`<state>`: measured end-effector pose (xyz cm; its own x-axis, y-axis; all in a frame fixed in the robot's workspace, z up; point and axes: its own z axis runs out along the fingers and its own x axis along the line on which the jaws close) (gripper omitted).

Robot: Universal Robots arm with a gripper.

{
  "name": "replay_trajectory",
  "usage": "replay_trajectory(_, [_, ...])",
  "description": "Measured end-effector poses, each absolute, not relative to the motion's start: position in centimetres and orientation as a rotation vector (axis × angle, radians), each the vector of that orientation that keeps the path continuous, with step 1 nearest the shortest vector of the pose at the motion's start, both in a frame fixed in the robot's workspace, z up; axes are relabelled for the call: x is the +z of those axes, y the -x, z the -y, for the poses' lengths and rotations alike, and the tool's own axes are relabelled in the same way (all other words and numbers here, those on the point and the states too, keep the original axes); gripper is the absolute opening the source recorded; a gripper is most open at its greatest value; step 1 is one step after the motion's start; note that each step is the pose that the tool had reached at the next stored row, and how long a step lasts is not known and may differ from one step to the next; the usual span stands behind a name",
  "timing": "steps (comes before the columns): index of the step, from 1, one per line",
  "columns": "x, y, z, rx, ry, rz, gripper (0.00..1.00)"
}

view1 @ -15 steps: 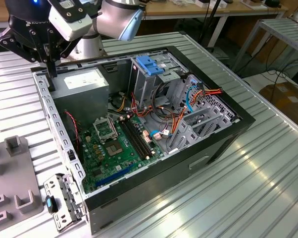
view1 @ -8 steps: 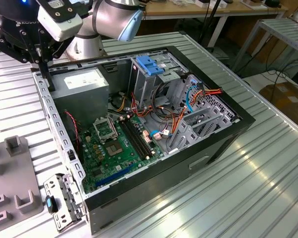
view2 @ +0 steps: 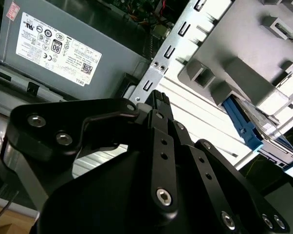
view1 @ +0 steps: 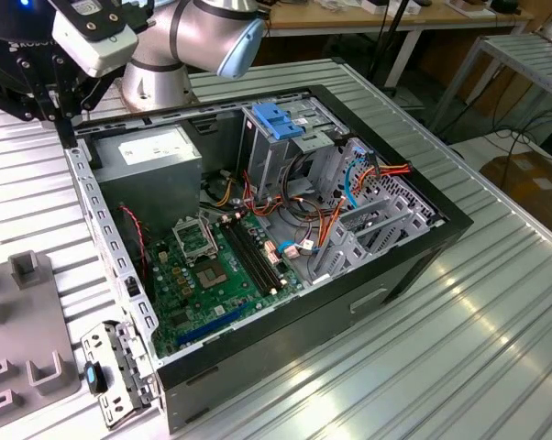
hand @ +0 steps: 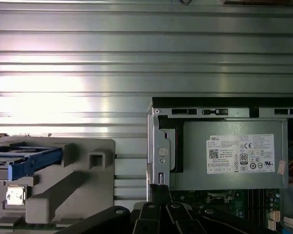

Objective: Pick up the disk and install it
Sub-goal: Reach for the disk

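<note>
The disk [hand: 24,159] lies flat in a bright blue bracket on a grey moulded fixture [hand: 73,187], outside the open computer case. In the second wrist view the disk [view2: 241,126] shows as a blue edge below the same fixture [view2: 244,73]. My gripper [view1: 68,128] hangs over the case's rim at the exterior view's far left, beside the power supply corner. In both wrist views its fingers meet at one tip, shut with nothing between them [view2: 158,100] [hand: 159,189]. The disk sits a short way to the side of the gripper, not touching it.
The open computer case [view1: 414,266] lies on a ribbed metal table [view1: 496,348]. A grey power supply box [view1: 157,156] with a white sticker is closest to the gripper. A metal drive cage with a blue tab [view1: 276,121], cables and the motherboard [view1: 221,266] fill the case.
</note>
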<state>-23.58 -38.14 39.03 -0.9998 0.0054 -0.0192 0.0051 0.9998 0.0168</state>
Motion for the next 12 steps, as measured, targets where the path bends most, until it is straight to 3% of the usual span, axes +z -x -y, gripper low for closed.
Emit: replay_trajectory(12, [39.0, 25.6, 38.0, 0.026, -0.009, -3.122, 0.11])
